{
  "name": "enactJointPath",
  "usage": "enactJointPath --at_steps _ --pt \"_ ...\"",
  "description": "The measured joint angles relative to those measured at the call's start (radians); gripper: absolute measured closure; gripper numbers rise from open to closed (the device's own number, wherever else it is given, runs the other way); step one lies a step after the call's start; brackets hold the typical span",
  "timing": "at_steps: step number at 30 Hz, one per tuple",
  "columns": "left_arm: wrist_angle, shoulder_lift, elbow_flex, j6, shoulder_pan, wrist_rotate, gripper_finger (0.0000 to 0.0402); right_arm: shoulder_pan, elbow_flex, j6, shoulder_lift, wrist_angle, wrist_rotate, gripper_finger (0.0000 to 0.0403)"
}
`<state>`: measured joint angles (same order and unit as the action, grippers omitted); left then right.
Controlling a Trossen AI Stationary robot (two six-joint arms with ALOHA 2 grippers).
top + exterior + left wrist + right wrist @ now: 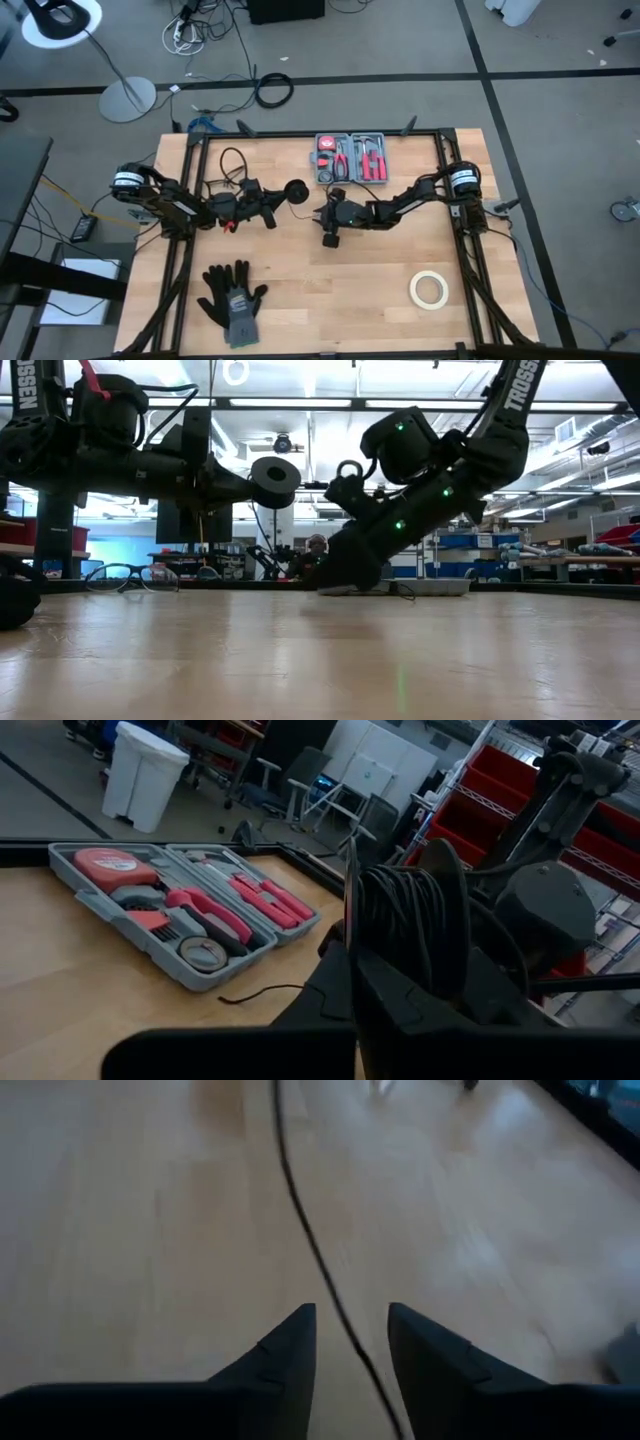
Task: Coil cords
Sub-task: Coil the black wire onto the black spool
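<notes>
- High view: the wooden table (340, 290) holds a tool case (352, 157), gloves (232, 298) and a tape roll (428, 289).
- Left gripper (272, 203) is closed on a black spool (296, 190) wound with the cord (400, 915) — lifted off the table.
- Right gripper (350, 1342) is low over the table, fingers apart, a strand of cord lying between them.

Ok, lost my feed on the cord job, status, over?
Left gripper shut on the spool, held above the table. Right gripper open, low, astride the thin cord on the table. Nothing in the way.
</notes>
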<state>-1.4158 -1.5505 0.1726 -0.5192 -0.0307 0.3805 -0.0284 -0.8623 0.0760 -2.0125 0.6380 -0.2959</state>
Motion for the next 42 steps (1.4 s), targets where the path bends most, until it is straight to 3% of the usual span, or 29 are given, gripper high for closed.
enactJointPath --at_steps 3,8,16,20,26,34,42 --pt "0.0 0.0 0.0 0.003 0.0 0.0 0.0401 0.0 0.001 -0.024 0.001 -0.012 -0.003 0.0299" --pt "0.0 0.0 0.0 0.01 0.0 0.0 0.0401 0.009 0.001 -0.16 0.006 -0.1 0.003 0.0389" --pt "0.027 0.0 0.0 0.02 0.0 -0.015 0.0401 0.015 0.001 -0.425 0.248 -0.553 0.012 0.0398" --pt "0.079 -0.001 0.001 0.02 0.0 -0.019 0.0401 0.032 0.001 -0.491 0.395 -0.682 0.011 0.04" --pt "0.199 -0.001 0.049 0.021 0.0 -0.059 0.0401 0.082 -0.029 -0.501 0.5 -0.683 0.01 0.0401" --pt "0.447 0.0 0.164 0.043 0.0 -0.096 0.0401 0.109 -0.147 -0.433 0.463 -0.718 0.005 0.0402" --pt "0.564 -0.001 0.225 0.035 0.0 0.017 0.0401 0.06 -0.236 -0.397 0.355 -0.555 0.096 0.0402"
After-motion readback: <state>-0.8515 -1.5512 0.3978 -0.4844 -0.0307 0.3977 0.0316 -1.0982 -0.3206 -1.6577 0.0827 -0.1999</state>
